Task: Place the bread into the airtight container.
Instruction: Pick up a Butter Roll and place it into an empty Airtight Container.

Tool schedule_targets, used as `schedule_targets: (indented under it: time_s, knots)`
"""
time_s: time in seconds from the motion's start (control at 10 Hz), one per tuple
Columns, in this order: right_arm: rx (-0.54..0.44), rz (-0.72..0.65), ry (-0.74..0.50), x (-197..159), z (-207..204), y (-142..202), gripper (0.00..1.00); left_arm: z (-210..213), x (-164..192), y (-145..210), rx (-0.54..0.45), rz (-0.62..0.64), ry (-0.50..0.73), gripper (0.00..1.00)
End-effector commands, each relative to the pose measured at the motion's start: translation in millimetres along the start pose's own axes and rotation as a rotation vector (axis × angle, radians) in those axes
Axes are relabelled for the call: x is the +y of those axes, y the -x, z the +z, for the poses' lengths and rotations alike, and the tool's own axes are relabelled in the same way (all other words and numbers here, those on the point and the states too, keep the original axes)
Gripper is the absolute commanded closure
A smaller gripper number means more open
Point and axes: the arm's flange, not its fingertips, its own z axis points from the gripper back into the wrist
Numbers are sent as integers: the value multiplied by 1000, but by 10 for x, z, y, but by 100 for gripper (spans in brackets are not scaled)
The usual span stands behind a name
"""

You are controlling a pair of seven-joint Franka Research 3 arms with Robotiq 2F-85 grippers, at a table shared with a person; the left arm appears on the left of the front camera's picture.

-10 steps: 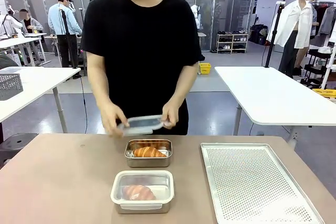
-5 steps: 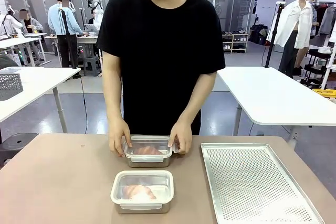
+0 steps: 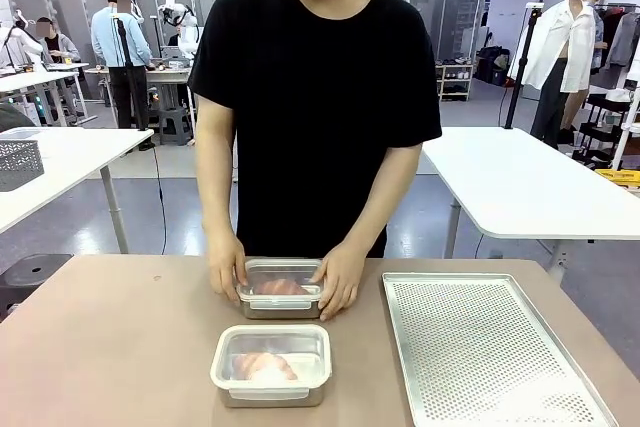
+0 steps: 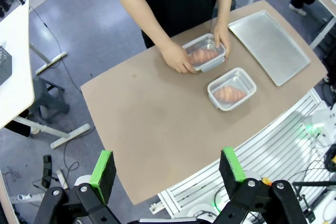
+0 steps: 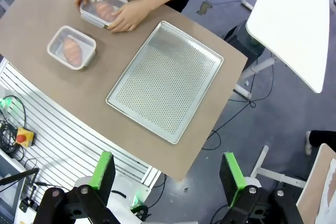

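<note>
**Two lidded bread boxes beside a bare baking tray**

The brown rectangular tabletop [image 3: 120, 347] carries everything, and most of its surface on the robot's left of the containers lies open right out to its edge. The large perforated silver metal tray [image 3: 490, 347] sits on the robot's right part of the table, reaching close to the near and right edges, its holed floor bare inside a raised rim. Just left of the tray, with a strip of table between, stands the far steel airtight container [image 3: 281, 289] with a clear lid on top and an orange-brown bread roll [image 3: 280, 286] visible through it. The person's two hands [image 3: 228, 269] press against both short sides of this container. Nearer the robot's edge, apart from the far container, sits the second steel airtight container with a white-rimmed clear lid [image 3: 271, 363], holding another bread roll [image 3: 262, 365].

Both arms hang high above the table. The left gripper [image 4: 169, 169] has its green-padded fingers spread wide with nothing between them; the right gripper [image 5: 165, 170] is likewise spread and empty.
</note>
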Motion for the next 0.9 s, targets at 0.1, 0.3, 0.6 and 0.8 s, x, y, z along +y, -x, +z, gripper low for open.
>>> schedule_targets:
  time_s: [0.1, 0.3, 0.6, 0.8]
  knots:
    - [5, 1, -2, -6, -11, 13, 0, 8, -2, -11, -1, 0, -1, 0]
    - [5, 1, -2, -6, -11, 13, 0, 8, -2, -11, -1, 0, -1, 0]
    - [5, 1, -2, -6, -11, 13, 0, 8, -2, -11, -1, 0, -1, 0]
    - [5, 1, -2, -6, -11, 13, 0, 8, -2, -11, -1, 0, -1, 0]
